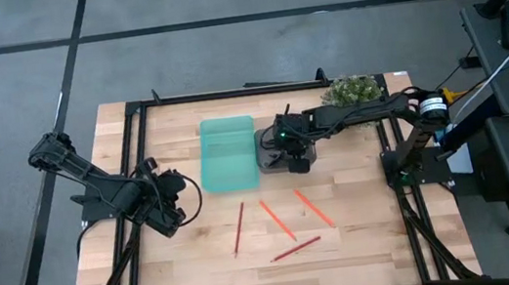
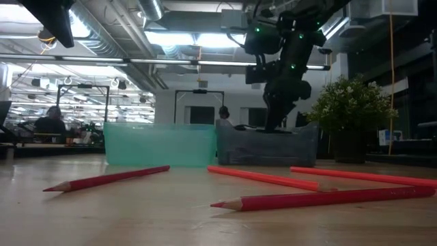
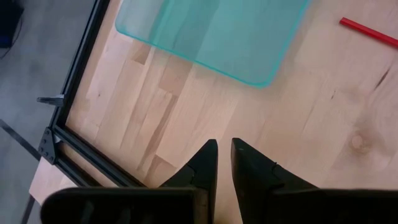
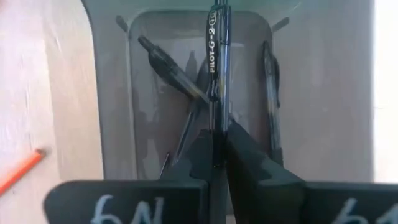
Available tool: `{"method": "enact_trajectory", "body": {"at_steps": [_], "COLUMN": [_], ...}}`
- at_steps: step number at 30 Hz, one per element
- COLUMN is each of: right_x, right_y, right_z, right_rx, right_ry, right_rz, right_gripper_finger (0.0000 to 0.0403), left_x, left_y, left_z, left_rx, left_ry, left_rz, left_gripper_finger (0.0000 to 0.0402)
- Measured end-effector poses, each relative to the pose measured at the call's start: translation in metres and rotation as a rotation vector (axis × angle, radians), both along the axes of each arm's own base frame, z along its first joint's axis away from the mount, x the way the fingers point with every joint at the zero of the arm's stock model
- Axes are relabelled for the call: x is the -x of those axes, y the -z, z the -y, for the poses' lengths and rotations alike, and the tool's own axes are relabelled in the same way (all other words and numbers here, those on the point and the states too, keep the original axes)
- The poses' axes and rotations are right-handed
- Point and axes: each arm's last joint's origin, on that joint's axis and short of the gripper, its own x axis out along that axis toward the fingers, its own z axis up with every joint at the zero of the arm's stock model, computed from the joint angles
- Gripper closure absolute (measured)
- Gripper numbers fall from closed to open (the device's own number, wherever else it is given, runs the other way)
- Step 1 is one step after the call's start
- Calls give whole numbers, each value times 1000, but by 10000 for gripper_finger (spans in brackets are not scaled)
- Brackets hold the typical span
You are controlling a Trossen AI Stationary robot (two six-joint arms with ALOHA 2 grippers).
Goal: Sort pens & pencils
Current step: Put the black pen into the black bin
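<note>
My right gripper [image 1: 292, 154] is over the grey tray [image 4: 118, 124] at the table's far middle, shut on a black pen [image 4: 217, 68]. Several other black pens [image 4: 168, 62] lie in that tray. A teal tray [image 1: 227, 153] stands just left of it. Several red and orange pencils [image 1: 276, 218] lie flat on the wood nearer the front edge, and they also show in the low view [image 2: 321, 198]. My left gripper [image 3: 222, 149] is shut and empty, high over the table's left part [image 1: 169, 205]. My right gripper pinches the black pen near one end [image 4: 217, 140] between its two fingers. The fingers come from above, reaching down into the grey tray [image 2: 273, 123]. The pen runs out beyond the fingertips over the tray's floor. I cannot tell whether its far end rests there.
A potted plant [image 1: 354, 88] stands at the far right, close behind the right arm. A black metal frame [image 1: 139, 128] runs along the table's edges. Bare wood lies between the left gripper and the pencils. People sit in the room beyond the table [image 2: 51, 121].
</note>
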Motion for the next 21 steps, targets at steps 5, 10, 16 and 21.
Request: {"method": "enact_trajectory", "body": {"at_steps": [5, 10, 16, 21], "right_x": [1, 1, 0, -1], "right_y": [2, 2, 2, 1], "right_z": [4, 4, 4, 5], "right_rx": [0, 3, 3, 6], "right_ry": [11, 13, 13, 11], "right_rz": [9, 14, 16, 32], "right_gripper_finger": [376, 357, 344, 342], "left_x": [0, 0, 0, 0], "left_y": [0, 0, 0, 0], "left_z": [0, 0, 0, 0], "left_rx": [1, 2, 2, 2], "left_ry": [0, 0, 0, 0], "left_rz": [1, 3, 3, 3], "left_gripper_finger": [360, 360, 360, 360]}}
